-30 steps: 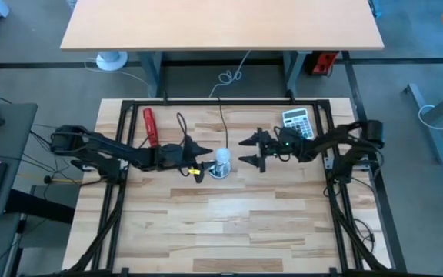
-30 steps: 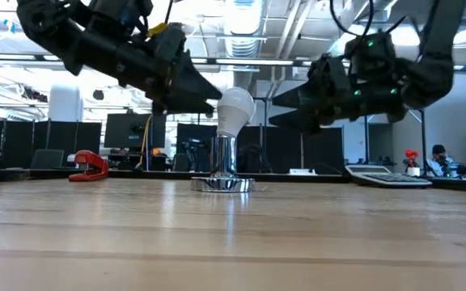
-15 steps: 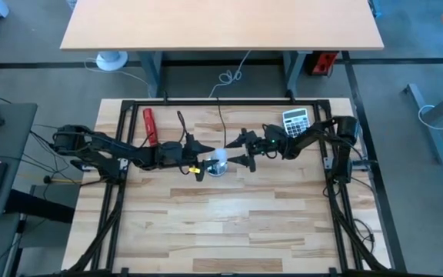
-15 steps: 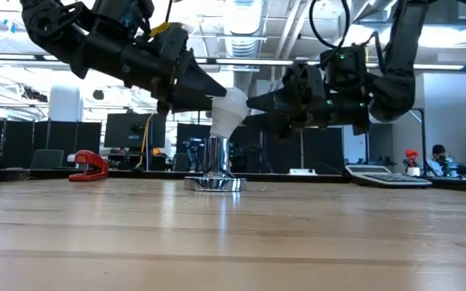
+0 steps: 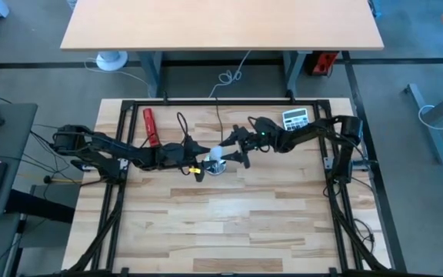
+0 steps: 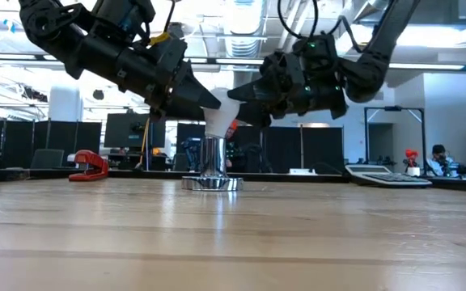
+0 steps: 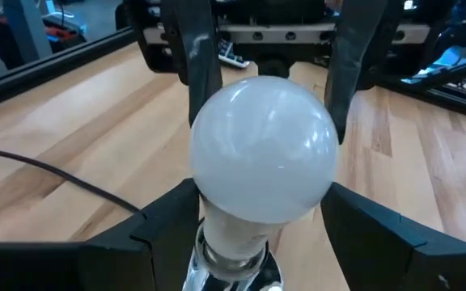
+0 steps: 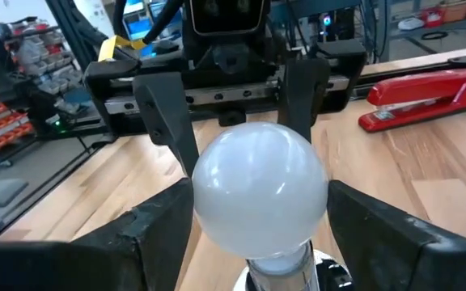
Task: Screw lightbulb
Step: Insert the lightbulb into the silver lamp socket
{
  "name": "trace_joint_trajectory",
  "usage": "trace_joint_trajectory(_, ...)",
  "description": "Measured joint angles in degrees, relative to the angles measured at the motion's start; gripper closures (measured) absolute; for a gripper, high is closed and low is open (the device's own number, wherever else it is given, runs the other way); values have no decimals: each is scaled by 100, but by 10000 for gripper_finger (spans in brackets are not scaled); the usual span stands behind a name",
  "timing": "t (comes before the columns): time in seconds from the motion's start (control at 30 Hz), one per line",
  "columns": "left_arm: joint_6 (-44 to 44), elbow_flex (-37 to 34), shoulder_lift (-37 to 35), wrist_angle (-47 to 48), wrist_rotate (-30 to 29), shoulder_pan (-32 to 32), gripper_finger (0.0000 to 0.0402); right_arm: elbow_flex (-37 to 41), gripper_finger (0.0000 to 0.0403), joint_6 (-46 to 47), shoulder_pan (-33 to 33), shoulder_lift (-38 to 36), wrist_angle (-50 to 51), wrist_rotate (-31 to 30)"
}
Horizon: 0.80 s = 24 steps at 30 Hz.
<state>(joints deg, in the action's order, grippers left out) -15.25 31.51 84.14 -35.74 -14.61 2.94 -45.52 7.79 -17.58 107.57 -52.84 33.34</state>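
Right gripper (image 5: 229, 153) sits just right of frame centre in the high view, its fingers spread on either side of the small white pear-shaped lightbulb (image 5: 215, 156). In the right wrist view the dark fingers (image 8: 383, 226) flank the globe with no visible gaps, closed on it.

Left gripper (image 5: 199, 158) comes in from the left, also spread; in its wrist view the fingers (image 7: 148, 234) bracket the bulb's neck, maybe brushing it, contact unclear.

Bulb (image 6: 219, 118) stands centre-frame in the low view, base down in the round shiny metal socket (image 6: 211, 166), tilted slightly. Can't tell how far the thread is engaged.

Handling, my read: light, thin shell, smooth and slippery, fragile under pinch. Grip the widest part of the globe with light force. Steady the socket; it looks free to slide on the wooden table (image 5: 237, 223).

Red stapler (image 5: 150, 125) upper left, grey calculator (image 5: 296, 119) upper right, both well apart from the work.
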Motion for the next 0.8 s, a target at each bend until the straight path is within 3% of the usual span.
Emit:
trace_joint_trajectory(0.23, -50, -2, -143, 326, -64, -130, 161, -379, 122, -209, -90, 9, 804, 197)
trace_joint_trajectory(0.5, 361, 34, -1140, 1138, -761, -376, 162, -681, 124, -636, -22, 76, 2071, 138)
trace_joint_trajectory(0.8, 240, 21, -1113, 1716, -777, -377, 162, -1036, 123, -733, 70, 44, 2215, 81)
